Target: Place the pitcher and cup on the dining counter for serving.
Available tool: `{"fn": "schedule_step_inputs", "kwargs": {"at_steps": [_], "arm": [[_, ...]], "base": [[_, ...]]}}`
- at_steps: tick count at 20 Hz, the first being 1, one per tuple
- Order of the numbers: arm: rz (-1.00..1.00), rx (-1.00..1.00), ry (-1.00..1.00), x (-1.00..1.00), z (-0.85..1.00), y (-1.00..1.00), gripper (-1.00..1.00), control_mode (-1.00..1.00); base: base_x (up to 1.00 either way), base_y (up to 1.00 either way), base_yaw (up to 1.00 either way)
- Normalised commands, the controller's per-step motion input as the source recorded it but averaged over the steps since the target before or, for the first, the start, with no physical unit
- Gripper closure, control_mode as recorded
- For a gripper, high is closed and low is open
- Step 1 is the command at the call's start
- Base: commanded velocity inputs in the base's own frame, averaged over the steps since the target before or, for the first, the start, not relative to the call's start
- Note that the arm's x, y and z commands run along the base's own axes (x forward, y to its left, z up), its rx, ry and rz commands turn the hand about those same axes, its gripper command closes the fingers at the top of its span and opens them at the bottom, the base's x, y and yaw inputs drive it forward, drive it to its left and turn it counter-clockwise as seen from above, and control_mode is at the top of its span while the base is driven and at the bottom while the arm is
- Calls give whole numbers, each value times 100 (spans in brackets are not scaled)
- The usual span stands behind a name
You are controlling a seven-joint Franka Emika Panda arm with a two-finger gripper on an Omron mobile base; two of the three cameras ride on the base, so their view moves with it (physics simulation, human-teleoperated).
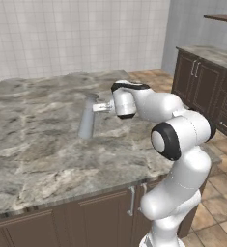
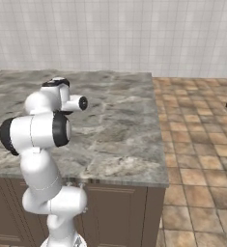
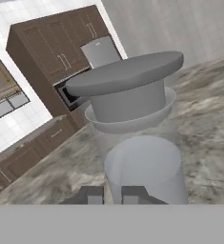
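Left base view: the pitcher is tilted near the middle of the dining counter, and the gripper reaches level from the right with its jaws clenched on the neck just under the rim, a hold that likely keeps the tall vessel steady while it is set down for serving. Right base view: the veined marble top runs to a square right corner over dark cabinets, with terracotta floor tiles beyond and a white tiled wall at the far side. Hand view: the fingertips sit close together at the translucent pitcher, its wide rim tilted across the frame, with dark cabinets behind.
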Motion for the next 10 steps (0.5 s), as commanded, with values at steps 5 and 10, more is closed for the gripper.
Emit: {"fn": "schedule_step_inputs", "kwargs": {"at_steps": [5, 10], "arm": [[-1, -4, -13, 22, -60, 25, 100, -100], [0, -7, -25, 0, -56, 7, 100, -100]], "base": [[0, 0, 0], [0, 0, 0]]}}
